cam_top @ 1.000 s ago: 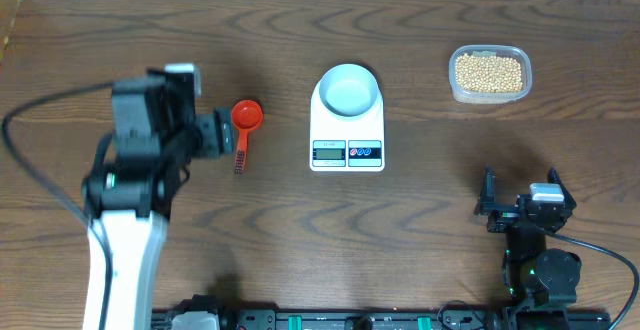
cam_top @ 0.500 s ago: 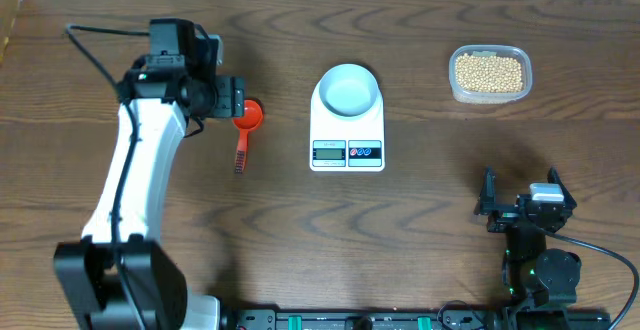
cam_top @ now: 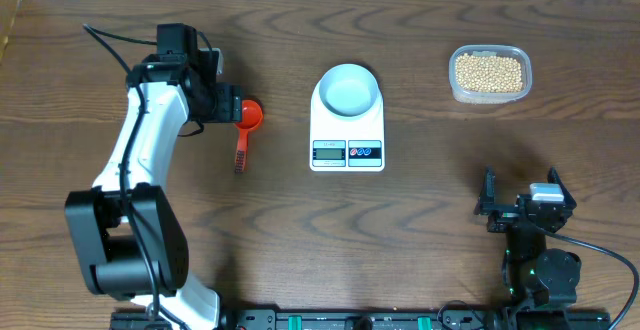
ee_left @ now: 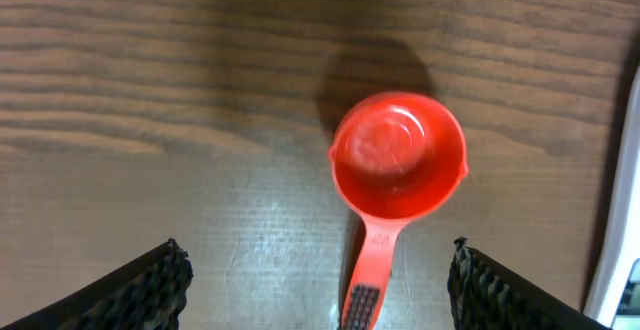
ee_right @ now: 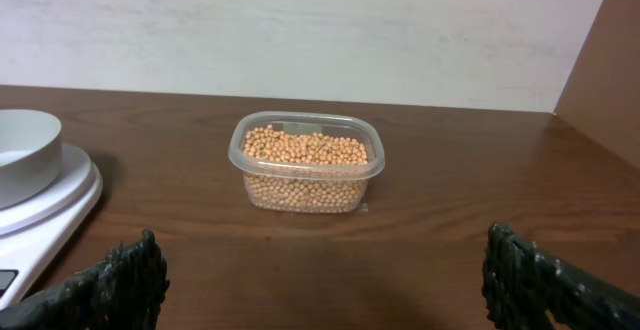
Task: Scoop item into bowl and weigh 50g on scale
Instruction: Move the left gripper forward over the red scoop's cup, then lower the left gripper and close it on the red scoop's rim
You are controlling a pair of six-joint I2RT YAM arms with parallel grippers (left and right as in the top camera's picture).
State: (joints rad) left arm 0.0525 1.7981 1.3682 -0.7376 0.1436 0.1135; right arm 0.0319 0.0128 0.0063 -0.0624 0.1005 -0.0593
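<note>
The left tool hangs over the left part of the tabletop, its two fingers spread wide with nothing pinched between them. Beneath it lies a red scoop, open side up, with the round cup toward the far edge and the handle running back toward the robot. In the left wrist view the cup sits just ahead of the fingers and the handle passes down the gap between them (whether the fingers touch the wood, I cannot tell). Seen from overhead, the scoop lies to the left of the scale and apart from it.

The scale rests in the middle of the tabletop, its display and two round buttons on the edge facing the robot. The digits are too small to read. The bowl stands upright on the far part of the scale's platform, its pale bluish inside showing.

The beans lie in a clear tub at the far right of the tabletop, well apart from the scale and the bowl. In the right wrist view they reach close to the tub's rim.

The right tool is raised at the near right, fingers spread and gripping nothing. It points toward the tub from well short of it. Its camera shows the tub ahead, the bowl and the scale's edge at the left, and a pale wall behind.
</note>
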